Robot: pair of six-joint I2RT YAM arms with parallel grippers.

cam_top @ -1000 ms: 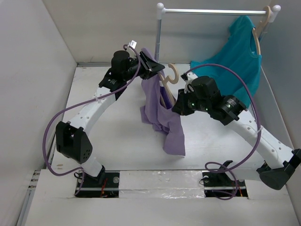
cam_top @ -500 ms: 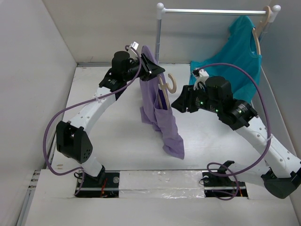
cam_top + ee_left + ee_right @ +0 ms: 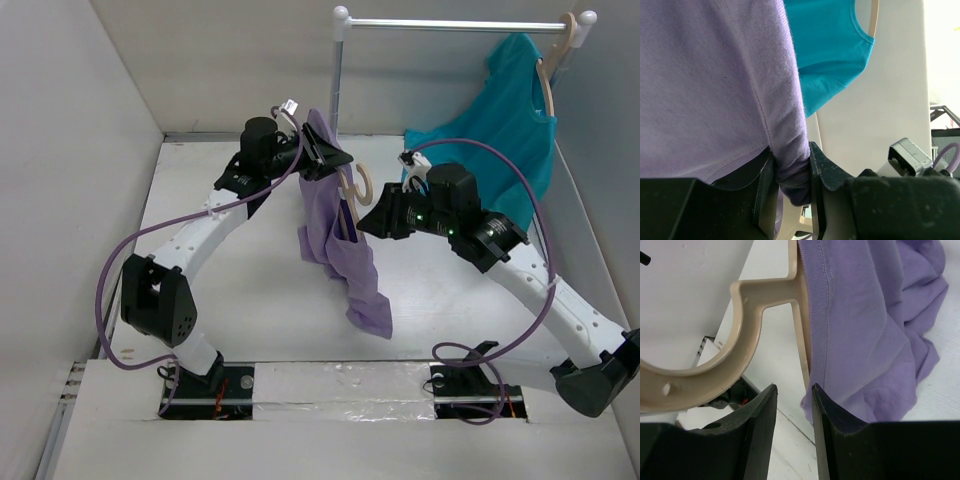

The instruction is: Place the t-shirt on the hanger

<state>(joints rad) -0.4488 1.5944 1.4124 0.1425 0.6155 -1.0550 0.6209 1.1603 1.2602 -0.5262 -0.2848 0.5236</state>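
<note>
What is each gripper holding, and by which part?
The left gripper pinches a bunched fold of the t-shirt; the right gripper holds nothing, open beside the hanger.

Soft matt lavender knit on the t-shirt (image 3: 870,315), pinched in the left claw's (image 3: 790,182) grainy matt black plastic fingers (image 3: 830,175). Smooth beige plastic, faint sheen, on the hanger (image 3: 747,330) just above the right claw (image 3: 792,400). Same matt cloth on the teal shirt (image 3: 825,50).

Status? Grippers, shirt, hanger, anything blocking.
Left gripper shut on the t-shirt, held up. Right gripper open, empty, tips near the hanger, at its thin arm. Arm runs alongside the shirt's seamed edge. Teal shirt hangs behind, apart.
</note>
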